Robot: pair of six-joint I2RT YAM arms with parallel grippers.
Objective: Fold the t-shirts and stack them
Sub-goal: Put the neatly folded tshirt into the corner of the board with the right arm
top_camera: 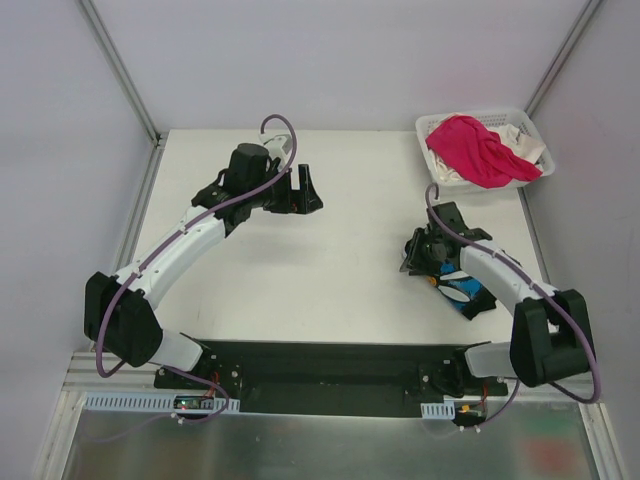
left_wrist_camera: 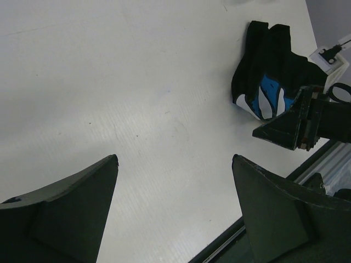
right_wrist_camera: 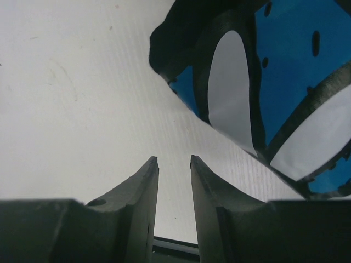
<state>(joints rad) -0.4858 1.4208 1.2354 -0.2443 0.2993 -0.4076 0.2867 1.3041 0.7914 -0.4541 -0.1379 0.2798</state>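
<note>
So here's where we're at: the black daisy-print t-shirt (top_camera: 465, 295) sits as a compact bundle on the table (top_camera: 330, 260), over by the near right side and partly tucked under the right arm's forearm in the top view. We can't tell if it's a clean fold or just a scrunch. The right gripper (top_camera: 412, 255) is low at the bundle's edge with its jaws only a sliver apart and nothing between them; the wrist view shows bare table in the gap and the shirt off to one side. The left gripper (top_camera: 308, 190) hovers wide open and empty, well apart from it. What worries us is that jaws this narrow, aimed beside the cloth, may close on nothing, or nip just the top layer and drag the bundle open. The forearm above it could also snag the fabric and sweep it toward the near edge. With the left arm this far off, nothing pins the shirt down. The pink t-shirt (top_camera: 478, 150) and white t-shirt (top_camera: 525, 145) are heaped together in the lattice basket (top_camera: 500, 112), so pulling one might haul out both or tip the basket.
</note>
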